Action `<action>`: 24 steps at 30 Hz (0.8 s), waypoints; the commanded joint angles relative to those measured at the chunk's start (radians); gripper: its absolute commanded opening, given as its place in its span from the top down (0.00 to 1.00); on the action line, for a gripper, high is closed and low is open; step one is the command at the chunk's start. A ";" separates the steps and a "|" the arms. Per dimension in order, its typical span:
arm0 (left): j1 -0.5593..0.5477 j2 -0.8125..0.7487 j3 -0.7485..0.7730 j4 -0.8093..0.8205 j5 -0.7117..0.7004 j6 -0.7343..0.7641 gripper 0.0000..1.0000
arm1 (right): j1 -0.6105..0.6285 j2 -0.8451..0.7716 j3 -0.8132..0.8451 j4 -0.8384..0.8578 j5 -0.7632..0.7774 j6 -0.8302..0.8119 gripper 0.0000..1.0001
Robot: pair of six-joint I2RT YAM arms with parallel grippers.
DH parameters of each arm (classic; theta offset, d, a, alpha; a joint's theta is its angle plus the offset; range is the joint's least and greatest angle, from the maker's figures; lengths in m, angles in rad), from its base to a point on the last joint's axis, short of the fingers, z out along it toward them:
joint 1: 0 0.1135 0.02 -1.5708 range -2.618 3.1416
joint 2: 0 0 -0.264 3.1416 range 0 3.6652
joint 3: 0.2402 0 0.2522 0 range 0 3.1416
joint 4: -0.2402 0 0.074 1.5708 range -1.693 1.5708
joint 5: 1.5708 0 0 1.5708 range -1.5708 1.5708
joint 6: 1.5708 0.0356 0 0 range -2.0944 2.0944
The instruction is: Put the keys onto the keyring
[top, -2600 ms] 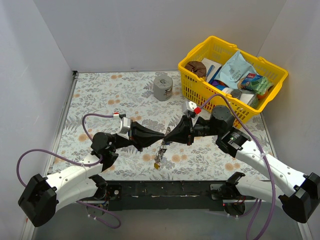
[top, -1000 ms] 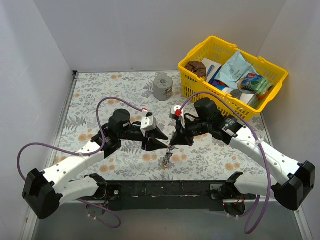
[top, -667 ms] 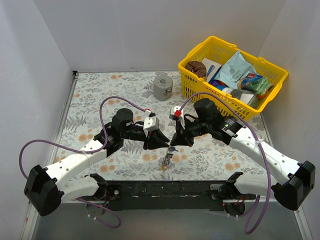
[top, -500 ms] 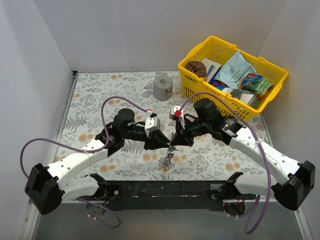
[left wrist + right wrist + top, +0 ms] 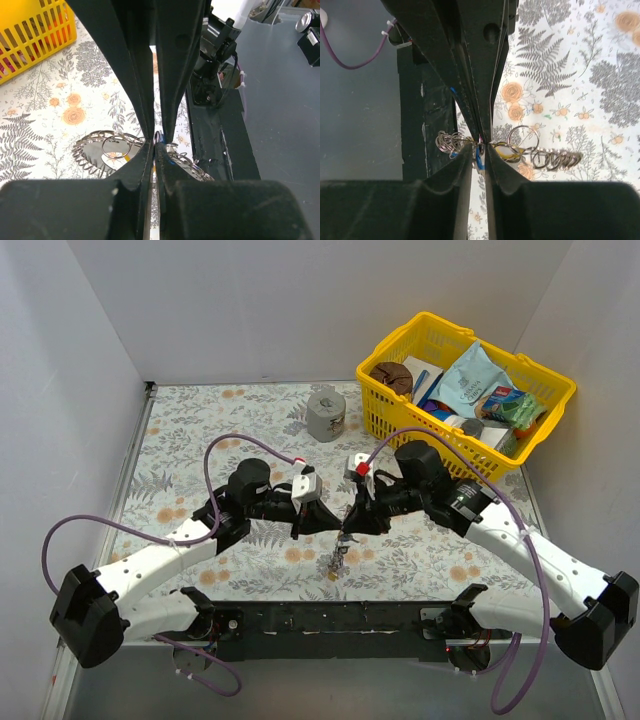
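White-walled booth around a flower-printed worktop

The worktop (image 5: 200, 430) is covered by a pale cloth printed with grey ferns and orange blossoms (the same print fills both wrist views). Plain white panels close it in: a left wall (image 5: 60, 390), a back wall (image 5: 280, 310) and a right wall (image 5: 600, 440), all bare and matte. A thin metal strip (image 5: 135, 460) runs along the cloth's left edge. At the near edge lies a black rail (image 5: 330, 620), and beyond it a smooth grey surface (image 5: 330, 690). The light is even and soft, with faint shadows.
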State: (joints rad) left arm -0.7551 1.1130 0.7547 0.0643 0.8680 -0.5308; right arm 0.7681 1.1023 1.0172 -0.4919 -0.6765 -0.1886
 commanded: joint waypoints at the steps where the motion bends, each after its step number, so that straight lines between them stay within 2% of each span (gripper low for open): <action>1: -0.012 -0.074 -0.049 0.127 -0.009 -0.061 1.00 | 0.002 -0.079 -0.041 0.153 0.003 0.034 0.68; 4: -0.012 -0.108 -0.089 0.195 -0.027 -0.110 1.00 | 0.000 -0.125 -0.084 0.203 0.028 0.055 0.56; 8: -0.012 -0.153 -0.146 0.308 -0.081 -0.175 1.00 | -0.004 -0.170 -0.115 0.237 0.064 0.075 0.46; 11: -0.012 -0.199 -0.181 0.371 -0.127 -0.224 1.00 | -0.007 -0.177 -0.123 0.248 0.049 0.084 0.45; 17: -0.012 -0.266 -0.276 0.598 -0.211 -0.322 1.00 | -0.012 -0.205 -0.146 0.323 -0.027 0.118 0.46; 24: -0.012 -0.282 -0.342 0.772 -0.248 -0.406 1.00 | -0.012 -0.213 -0.157 0.392 -0.098 0.149 0.50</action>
State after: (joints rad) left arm -0.7624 0.8589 0.4286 0.6506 0.6724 -0.8738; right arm 0.7593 0.9096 0.8677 -0.2058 -0.7097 -0.0734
